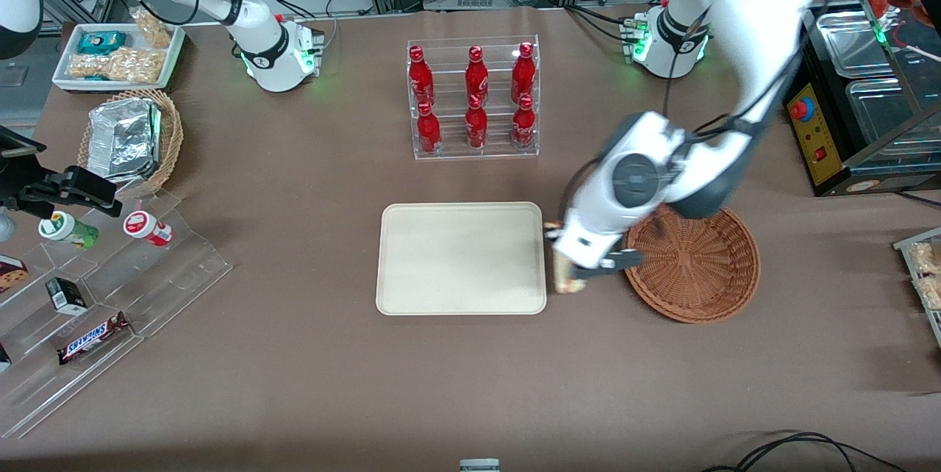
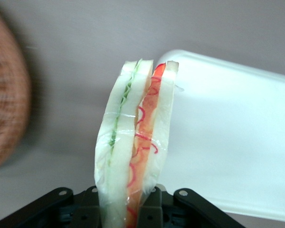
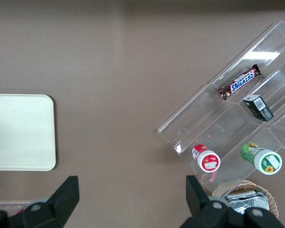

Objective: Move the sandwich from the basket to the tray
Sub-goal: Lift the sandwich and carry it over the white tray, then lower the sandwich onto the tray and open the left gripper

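L arm bent low, hand (image 1: 570, 273) clamped, fingers (image 2: 149, 209) pinched.

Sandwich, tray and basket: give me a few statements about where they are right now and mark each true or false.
1. The gripper is shut on the sandwich. True.
2. The sandwich lies flat on the tray. False: it hangs in the gripper over the table, between tray and basket.
3. The basket holds nothing visible. True.
4. The tray already carries food. False: its surface is bare.
5. The bottle rack stands nearer to the front camera than the tray. False: it is farther.
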Controlling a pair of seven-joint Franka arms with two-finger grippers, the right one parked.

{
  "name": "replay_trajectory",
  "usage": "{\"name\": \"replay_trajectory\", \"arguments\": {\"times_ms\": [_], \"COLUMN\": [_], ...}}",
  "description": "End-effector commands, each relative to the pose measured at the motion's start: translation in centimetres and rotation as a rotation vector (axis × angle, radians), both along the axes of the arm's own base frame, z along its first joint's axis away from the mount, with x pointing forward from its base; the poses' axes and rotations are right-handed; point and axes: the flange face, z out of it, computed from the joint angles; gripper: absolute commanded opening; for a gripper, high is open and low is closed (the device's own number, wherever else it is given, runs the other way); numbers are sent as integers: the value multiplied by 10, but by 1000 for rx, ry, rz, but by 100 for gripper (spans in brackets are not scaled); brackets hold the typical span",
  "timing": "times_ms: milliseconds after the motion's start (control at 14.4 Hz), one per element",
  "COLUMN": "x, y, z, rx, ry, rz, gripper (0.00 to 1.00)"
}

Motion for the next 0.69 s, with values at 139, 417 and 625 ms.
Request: {"name": "replay_trajectory", "arguments": {"times_ms": [139,417,625], "x": [-11,-23,-19], "y": [-88,-149,-171], "z": [-44,-70,-93], "rx": [43,48,70], "ry": [-44,-87,-127], "rz": [-113,-124,-48], "gripper": [15,15,20]}}
